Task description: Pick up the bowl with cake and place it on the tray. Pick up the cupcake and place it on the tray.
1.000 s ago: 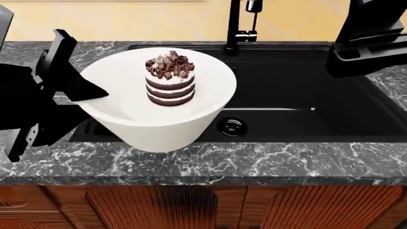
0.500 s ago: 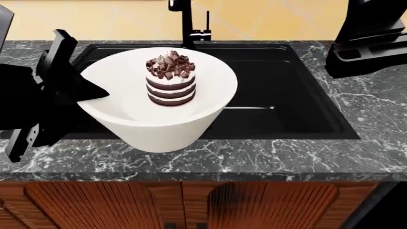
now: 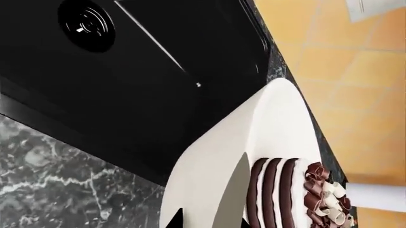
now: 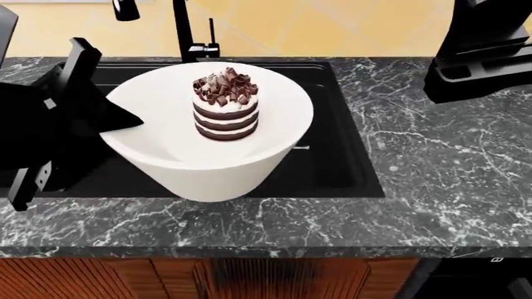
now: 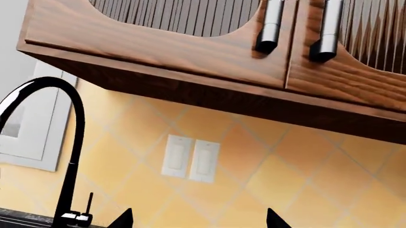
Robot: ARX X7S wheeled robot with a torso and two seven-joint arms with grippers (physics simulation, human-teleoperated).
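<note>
Over the sink (image 4: pixel 332 143), my left claw (image 4: pixel 112 118) pinches the bowl (image 4: pixel 212 168) rim, cake (image 4: pixel 225 103) inside; the view has slid rightward along the counter (image 4: pixel 440 156) (tray unseen), right claw (image 5: pixel 197 219) spread, idle.

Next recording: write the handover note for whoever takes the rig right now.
Left tool: shut on the rim of the bowl, holding it above the sink and front counter edge.
Cake: upright inside the bowl.
Right tool: raised over the right counter, carrying nothing visible; its tips look spread in its wrist view.
Tray and cupcake: not in any view.
Done: bowl picked up.
Left: find the tray, set the bowl on it, then fetch the cupcake.
</note>
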